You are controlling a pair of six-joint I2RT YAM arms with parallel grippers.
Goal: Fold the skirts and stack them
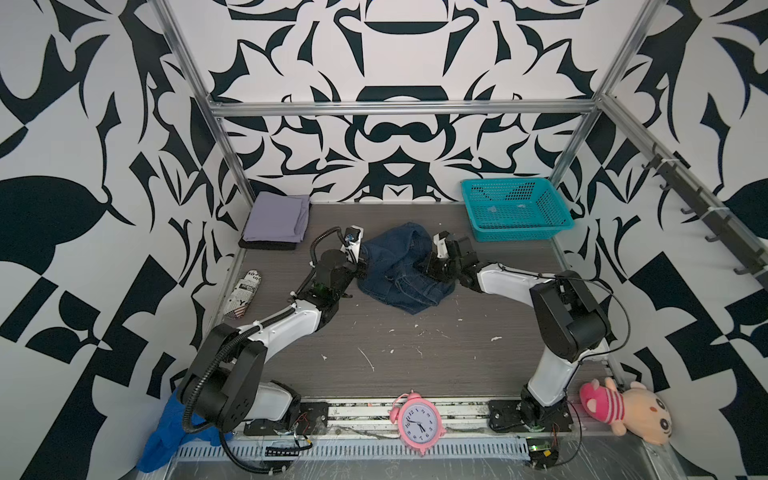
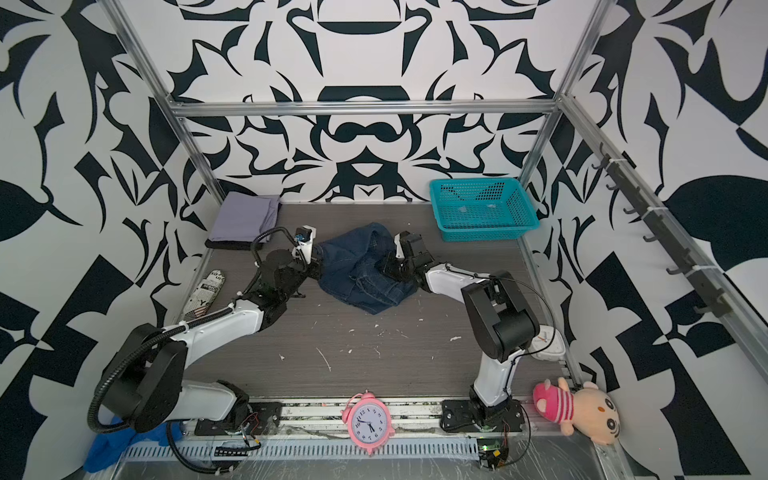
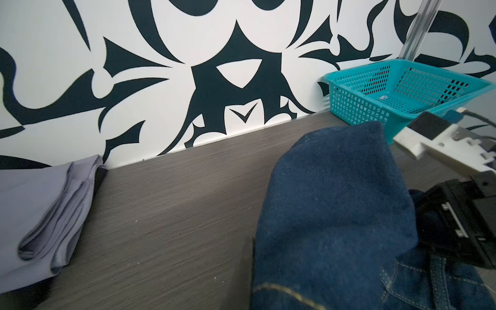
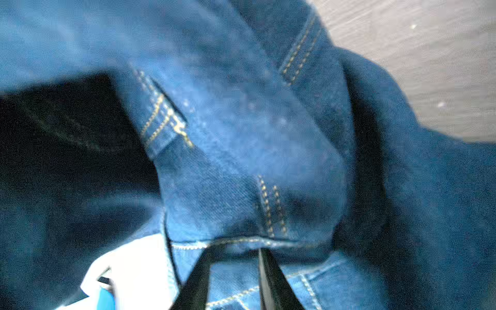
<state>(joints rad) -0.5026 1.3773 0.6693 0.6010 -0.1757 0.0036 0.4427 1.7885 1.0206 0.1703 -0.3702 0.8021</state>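
The dark blue denim skirt (image 1: 399,270) (image 2: 361,270) lies crumpled mid-table in both top views. My left gripper (image 1: 362,268) (image 2: 318,266) is shut on its left edge. In the left wrist view the denim skirt (image 3: 335,214) drapes over the jaws and hides them. My right gripper (image 1: 420,271) (image 2: 384,268) (image 4: 239,251) is on the skirt's right side. Its black fingers (image 4: 268,271) stand apart with a stitched denim fold (image 4: 241,166) at their tips. The lavender-grey skirt (image 1: 276,218) (image 3: 40,209) lies folded on the black skirt (image 1: 268,245) at the back left.
A teal basket (image 1: 517,210) (image 3: 397,88) stands at the back right. A newspaper-print item (image 1: 245,293) lies by the left edge. At the front rail are a pink alarm clock (image 1: 417,422), a plush toy (image 1: 623,405) and a bright blue cloth (image 1: 166,432).
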